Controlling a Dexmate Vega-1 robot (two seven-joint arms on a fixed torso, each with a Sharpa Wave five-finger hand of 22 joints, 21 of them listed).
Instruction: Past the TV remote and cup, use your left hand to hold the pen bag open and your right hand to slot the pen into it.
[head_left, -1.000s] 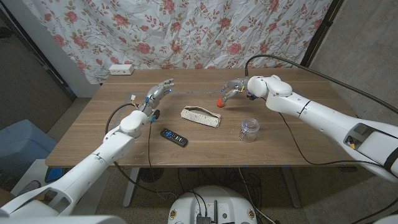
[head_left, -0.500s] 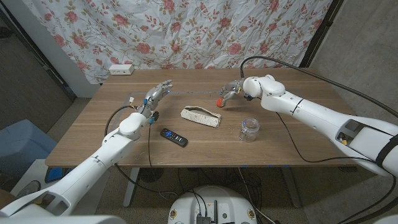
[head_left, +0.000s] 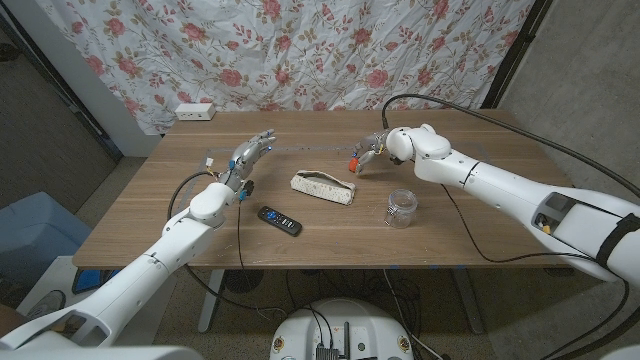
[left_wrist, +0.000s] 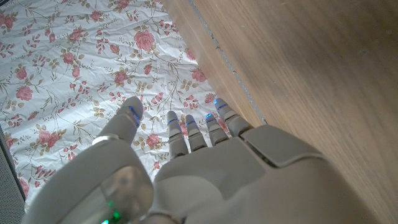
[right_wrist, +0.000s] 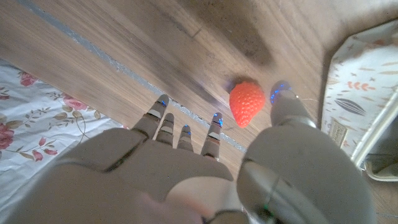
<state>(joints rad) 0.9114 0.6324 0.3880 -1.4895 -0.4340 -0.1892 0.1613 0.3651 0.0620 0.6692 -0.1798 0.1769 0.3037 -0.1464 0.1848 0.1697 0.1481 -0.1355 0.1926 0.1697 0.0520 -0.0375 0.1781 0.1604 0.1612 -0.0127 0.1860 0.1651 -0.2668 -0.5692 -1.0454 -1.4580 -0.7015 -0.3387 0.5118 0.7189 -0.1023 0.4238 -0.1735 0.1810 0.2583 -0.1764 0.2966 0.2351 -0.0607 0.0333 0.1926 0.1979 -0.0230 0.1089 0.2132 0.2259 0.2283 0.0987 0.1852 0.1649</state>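
The pen (head_left: 353, 163) with a red strawberry top (right_wrist: 247, 102) lies on the wooden table (head_left: 470, 215), beyond the right end of the pen bag. My right hand (head_left: 373, 148) hovers right over it. Its thumb (right_wrist: 283, 99) and fingers (right_wrist: 215, 121) stand on either side of the strawberry, and I cannot tell whether they touch it. The cream patterned pen bag (head_left: 323, 187) lies unzipped at the table's middle, its end showing as pen bag (right_wrist: 367, 87). My left hand (head_left: 250, 152) is raised over the far left of the table, fingers (left_wrist: 199, 127) spread, holding nothing.
A black TV remote (head_left: 280, 220) lies in front of the bag on the left. A clear cup (head_left: 401, 207) stands to the bag's right. A white power strip (head_left: 195, 111) sits at the far left edge. A black cable (head_left: 460, 200) trails across the right side.
My right hand has shifted left and closed in over the pen's strawberry end. The pen, bag, remote and cup have stayed put. My left hand has barely moved.
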